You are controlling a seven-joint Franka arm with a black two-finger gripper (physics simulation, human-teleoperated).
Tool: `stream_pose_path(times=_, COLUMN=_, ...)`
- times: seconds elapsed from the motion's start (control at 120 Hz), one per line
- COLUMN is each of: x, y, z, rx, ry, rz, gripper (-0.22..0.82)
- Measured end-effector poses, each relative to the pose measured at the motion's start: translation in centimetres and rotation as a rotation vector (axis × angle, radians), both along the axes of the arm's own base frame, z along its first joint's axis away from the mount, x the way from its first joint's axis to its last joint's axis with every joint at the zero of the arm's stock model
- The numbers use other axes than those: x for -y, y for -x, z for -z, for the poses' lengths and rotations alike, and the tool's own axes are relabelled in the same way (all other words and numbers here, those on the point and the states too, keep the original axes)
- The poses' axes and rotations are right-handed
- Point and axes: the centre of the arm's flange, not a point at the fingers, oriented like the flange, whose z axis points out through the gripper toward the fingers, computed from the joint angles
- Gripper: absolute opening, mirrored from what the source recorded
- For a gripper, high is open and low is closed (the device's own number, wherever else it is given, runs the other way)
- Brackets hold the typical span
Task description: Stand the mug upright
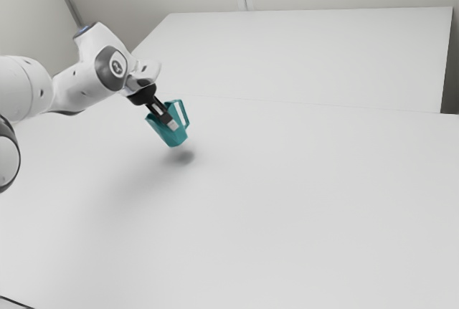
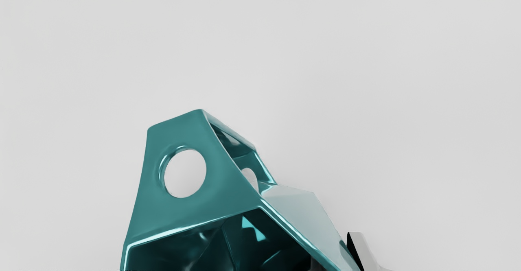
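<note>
The gripper (image 1: 172,125) is shut on the teal mug (image 1: 167,135), holding it above the table with a shadow on the surface below. The mug is tilted, its mouth toward the arm and its handle (image 1: 185,113) on the side facing the exterior view's right. In the wrist view, the faceted mug (image 2: 228,197) shows its dark hollow inside and a flat handle part with a round hole. There the gripper (image 2: 336,259) pinches the mug's wall, one finger outside it and the other partly hidden within the mouth.
The white table (image 1: 287,201) extends all around below the mug. A pale raised panel or wall (image 1: 301,58) stands behind it in the exterior view, and a dark line crosses that view's lower left corner.
</note>
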Motion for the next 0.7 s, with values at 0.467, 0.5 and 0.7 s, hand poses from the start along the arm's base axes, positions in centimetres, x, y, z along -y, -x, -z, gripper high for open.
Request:
stream_pose_path(times=0.467, x=3.4, y=-0.3, z=1.4, rx=-0.009, ry=-0.081, rz=-0.131, gripper=-0.18)
stream_pose_path(times=0.5, x=3.8, y=0.0, z=1.7, rx=-0.013, ry=-0.08, rz=-0.139, gripper=-0.18)
stream_pose_path(times=0.7, x=4.9, y=0.7, z=2.2, rx=-0.019, ry=-0.074, rz=-0.197, gripper=-0.18)
